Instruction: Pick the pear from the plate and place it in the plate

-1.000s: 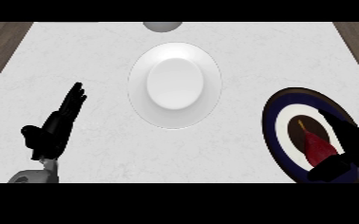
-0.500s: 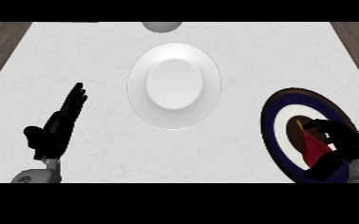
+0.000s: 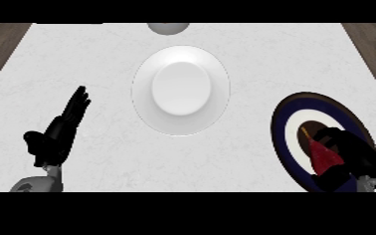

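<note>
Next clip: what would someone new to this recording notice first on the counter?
A large white plate sits in the middle of the pale counter. At the right edge, a dark blue ringed plate holds a red pear, with the right hand curled around it. The left hand rests open at lower left.

Light fell evenly and brightly across the pale counter (image 3: 242, 45), with no clear direction. The white plate (image 3: 180, 90) showed only soft shading around its raised centre and no glare. Toward four o'clock, the dark plate (image 3: 294, 114) and black right hand (image 3: 351, 152) merged, hiding detail.
</note>
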You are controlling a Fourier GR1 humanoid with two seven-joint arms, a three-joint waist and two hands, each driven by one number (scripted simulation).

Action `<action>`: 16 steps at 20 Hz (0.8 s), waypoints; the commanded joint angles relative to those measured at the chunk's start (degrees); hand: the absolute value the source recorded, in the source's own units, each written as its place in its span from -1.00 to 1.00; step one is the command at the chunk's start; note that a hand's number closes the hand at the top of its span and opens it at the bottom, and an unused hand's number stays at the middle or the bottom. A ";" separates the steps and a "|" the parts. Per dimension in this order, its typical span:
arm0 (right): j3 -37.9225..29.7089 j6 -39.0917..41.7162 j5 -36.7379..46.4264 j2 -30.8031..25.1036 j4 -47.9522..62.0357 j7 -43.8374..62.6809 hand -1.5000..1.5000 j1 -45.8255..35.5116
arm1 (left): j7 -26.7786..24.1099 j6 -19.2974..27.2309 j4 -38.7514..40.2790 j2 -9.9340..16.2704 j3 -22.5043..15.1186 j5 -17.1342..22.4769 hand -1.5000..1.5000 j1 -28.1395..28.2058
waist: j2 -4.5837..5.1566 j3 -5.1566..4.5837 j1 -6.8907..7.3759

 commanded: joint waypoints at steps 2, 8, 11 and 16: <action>6.82 -13.47 9.03 11.01 -10.29 7.21 1.00 10.86 | -2.09 0.24 0.29 -0.35 0.46 -0.24 0.00 2.21 | 0.19 0.93 -0.97; 17.06 -23.92 28.92 14.49 -22.79 13.93 1.00 17.36 | -1.57 -0.70 1.58 0.29 1.45 0.39 0.00 -0.70 | 0.34 0.90 -0.71; 20.78 -27.31 31.64 14.70 -29.96 12.00 1.00 23.70 | -0.98 -0.24 0.61 -0.14 1.00 -0.31 0.00 0.38 | 0.34 0.96 -0.63; 28.98 -21.68 42.76 15.24 -39.28 17.68 1.00 23.50 | 1.20 1.41 1.51 -1.47 0.49 -1.67 0.00 -3.07 | 0.49 0.93 -0.36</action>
